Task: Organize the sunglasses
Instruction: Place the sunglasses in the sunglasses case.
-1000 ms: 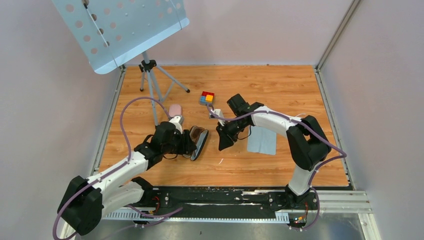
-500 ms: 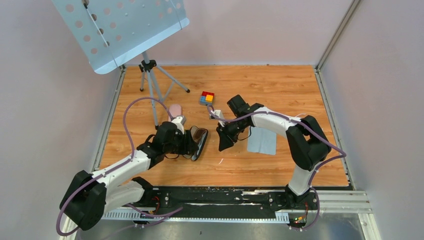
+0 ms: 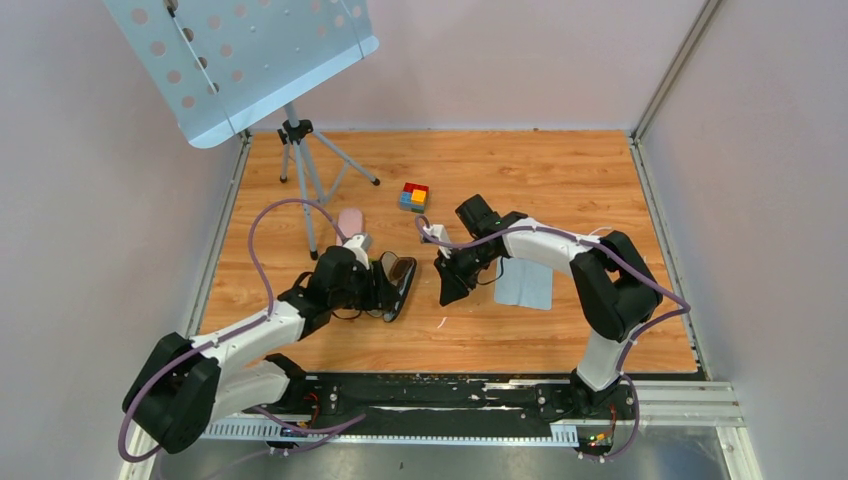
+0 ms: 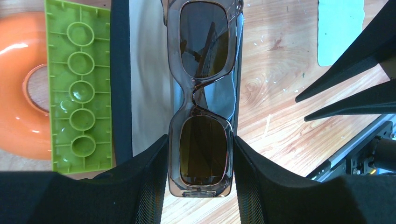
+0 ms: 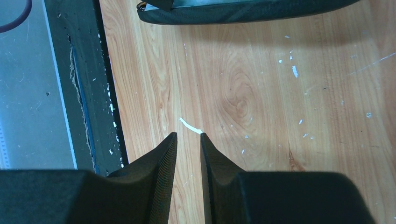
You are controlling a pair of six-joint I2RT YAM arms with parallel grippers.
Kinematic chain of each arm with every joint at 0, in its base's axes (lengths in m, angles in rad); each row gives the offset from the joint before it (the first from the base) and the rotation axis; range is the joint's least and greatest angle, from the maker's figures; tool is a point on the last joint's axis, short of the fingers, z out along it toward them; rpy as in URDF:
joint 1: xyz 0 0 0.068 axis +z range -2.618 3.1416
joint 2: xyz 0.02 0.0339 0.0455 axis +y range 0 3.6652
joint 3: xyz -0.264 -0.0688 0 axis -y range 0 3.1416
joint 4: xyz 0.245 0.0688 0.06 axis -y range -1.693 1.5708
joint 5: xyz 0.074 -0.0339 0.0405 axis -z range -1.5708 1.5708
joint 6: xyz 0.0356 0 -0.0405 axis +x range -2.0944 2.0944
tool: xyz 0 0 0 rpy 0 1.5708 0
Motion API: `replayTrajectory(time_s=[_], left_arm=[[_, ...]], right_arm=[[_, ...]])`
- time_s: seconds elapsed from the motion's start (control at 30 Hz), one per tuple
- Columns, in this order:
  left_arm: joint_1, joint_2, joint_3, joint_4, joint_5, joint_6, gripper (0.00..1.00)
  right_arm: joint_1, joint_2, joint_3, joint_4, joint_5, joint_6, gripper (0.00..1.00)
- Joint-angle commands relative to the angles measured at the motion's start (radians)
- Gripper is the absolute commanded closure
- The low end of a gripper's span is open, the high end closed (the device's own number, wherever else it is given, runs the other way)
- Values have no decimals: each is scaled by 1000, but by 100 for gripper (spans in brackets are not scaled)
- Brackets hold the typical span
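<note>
Where the left gripper's (image 4: 200,142) ribbed black pads pinch one lens rim, the sunglasses (image 4: 198,95), glossy translucent brown with rounded-rectangle lenses, hang over the open black case's (image 4: 120,79) grey lining, left of centre. The right gripper's (image 5: 188,140) tapered jaws stand narrow and empty above scuffed wood (image 5: 261,93).

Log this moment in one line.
left gripper: clamped on sunglasses | sunglasses: over open case | right gripper: empty, jaws narrowly open, above table
</note>
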Motion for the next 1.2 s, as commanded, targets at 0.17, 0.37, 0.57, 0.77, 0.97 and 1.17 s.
replayTrajectory(time_s=[0.17, 0.37, 0.57, 0.77, 0.97, 1.17], left_arm=[[-87, 95, -2, 89, -45, -48, 65], [-124, 156, 29, 66, -83, -43, 65], [-166, 271, 104, 65, -49, 8, 64], [-214, 362, 218, -26, -70, 163, 62], [-262, 449, 305, -118, -89, 315, 62], [-286, 493, 331, -131, -148, 414, 62]], right_arm=[[15, -34, -33, 27, 19, 9, 72], [15, -61, -68, 80, 76, 37, 72], [-10, -73, -98, 143, 50, 72, 68], [-91, -100, -99, 145, 1, 75, 66], [-241, -163, -100, 140, -38, 31, 65], [-271, -235, -75, 101, 31, -158, 62]])
